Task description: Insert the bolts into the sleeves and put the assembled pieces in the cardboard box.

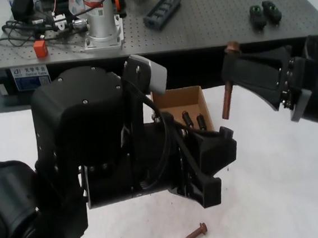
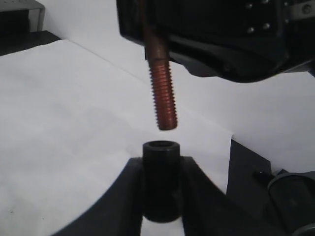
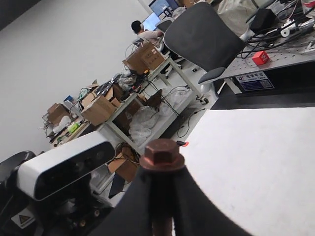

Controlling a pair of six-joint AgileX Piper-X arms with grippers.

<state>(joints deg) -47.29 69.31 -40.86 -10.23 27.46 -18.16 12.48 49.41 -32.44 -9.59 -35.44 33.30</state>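
Observation:
My left gripper (image 2: 161,184) is shut on a black sleeve (image 2: 161,182), held upright with its open bore facing up. Just above it hangs a copper bolt (image 2: 162,91), thread end down, a small gap from the sleeve's mouth. My right gripper (image 1: 231,75) is shut on that bolt (image 1: 227,98), whose hex head (image 3: 162,153) shows between the fingers in the right wrist view. In the high view the left gripper (image 1: 222,158) sits below and left of the bolt. The cardboard box (image 1: 171,100) behind it holds several dark assembled pieces (image 1: 195,119).
A second copper bolt (image 1: 191,236) lies on the white sheet near the front. Behind the sheet stands a perforated metal bench (image 1: 222,17) with a black tray (image 1: 162,9), two black-green parts (image 1: 265,13), an orange block (image 1: 40,49) and a metal post (image 1: 101,17).

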